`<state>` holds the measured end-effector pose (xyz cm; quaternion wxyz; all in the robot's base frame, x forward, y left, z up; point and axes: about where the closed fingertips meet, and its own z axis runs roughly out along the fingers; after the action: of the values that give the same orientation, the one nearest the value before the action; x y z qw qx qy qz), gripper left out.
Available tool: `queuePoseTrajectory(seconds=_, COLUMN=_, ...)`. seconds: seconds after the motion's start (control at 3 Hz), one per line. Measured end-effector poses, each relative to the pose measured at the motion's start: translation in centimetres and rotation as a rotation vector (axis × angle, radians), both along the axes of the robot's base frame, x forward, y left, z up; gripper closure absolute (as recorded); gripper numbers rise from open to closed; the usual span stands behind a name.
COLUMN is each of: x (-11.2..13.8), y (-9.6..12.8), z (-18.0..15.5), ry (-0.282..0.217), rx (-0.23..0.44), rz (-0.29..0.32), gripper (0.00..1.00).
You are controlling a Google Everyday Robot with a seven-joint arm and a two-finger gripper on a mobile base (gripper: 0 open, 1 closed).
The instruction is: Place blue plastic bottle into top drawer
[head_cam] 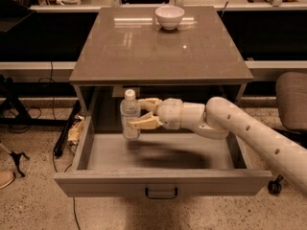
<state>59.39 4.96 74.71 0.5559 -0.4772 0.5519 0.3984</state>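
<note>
The top drawer stands pulled fully out beneath the table, its grey floor exposed and its dark pull handle centred on the front panel. Over the left rear part of that cavity hangs the blue plastic bottle, upright with its white cap uppermost, so that its long axis runs vertically. Its base appears to sit clear of the drawer floor, where a soft shadow spreads below and to the right. Immediately to the right, the claw is closed on the bottle from the side, one pale finger passing behind its shoulder and the other crossing its lower body. The bottle thus lies at the claw's left end, and the drawer floor lies directly beneath both. Farther right, the cream arm extends level across the drawer opening toward the lower right. The coming move probably turns on this vertical gap: a straight descent, then release. A white bowl rests on the table's far edge, well apart.
</note>
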Motion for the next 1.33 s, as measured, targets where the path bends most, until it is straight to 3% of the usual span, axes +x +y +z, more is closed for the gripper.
queuePoseTrajectory(seconds=0.67, x=0.6, y=2.9, z=-1.9, ry=-0.025, rx=-0.042, rz=0.043, gripper=1.0)
queuePoseTrajectory(seconds=1.33, x=0.8, y=4.8, z=-3.8, ry=0.003, rx=-0.027, rz=0.075, gripper=1.0)
